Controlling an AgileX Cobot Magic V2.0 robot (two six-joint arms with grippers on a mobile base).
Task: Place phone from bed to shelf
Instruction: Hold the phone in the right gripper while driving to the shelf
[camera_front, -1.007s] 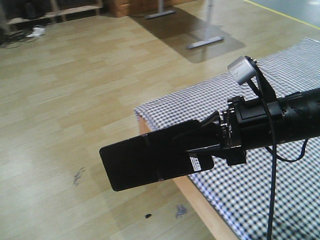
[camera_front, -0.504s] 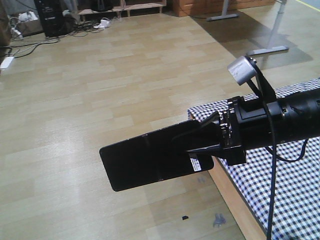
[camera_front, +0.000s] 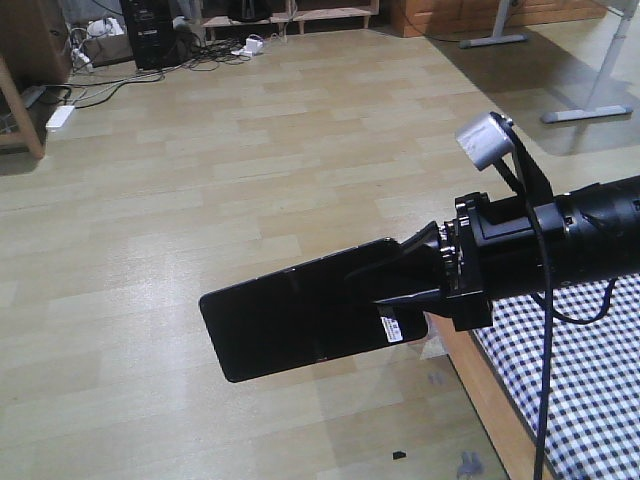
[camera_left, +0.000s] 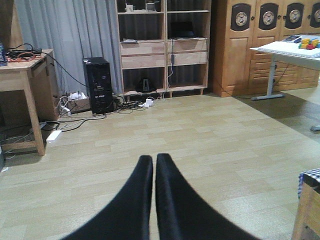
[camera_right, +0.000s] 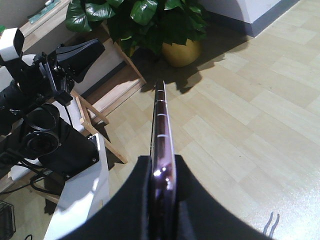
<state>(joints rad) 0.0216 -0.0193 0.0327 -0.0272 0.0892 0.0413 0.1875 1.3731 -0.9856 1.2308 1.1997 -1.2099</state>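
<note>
Bare floor (camera_front: 150, 200) has spread beneath the phone (camera_front: 290, 325) since a second ago. The right gripper (camera_front: 385, 285) clenches its jaws on the stickered end, and the bed (camera_front: 590, 370), slid rightward, sits below and behind them. The left gripper (camera_left: 154, 167) has its jaws pressed together, empty.

The right hand (camera_right: 162, 167) is gripping the phone (camera_right: 161, 125) edge-on. Its two black fingers (camera_right: 127, 200) are pressing against the flat faces, and the pinkish rim is running up the middle of the view. The phone is hanging over a pale wooden floor (camera_right: 260, 110). At the left, the black left arm (camera_right: 45, 80) is stretching out above a white panel (camera_right: 80, 195). At the top, a leafy plant (camera_right: 145, 15) is sitting in a yellow pot (camera_right: 181, 52).
</note>
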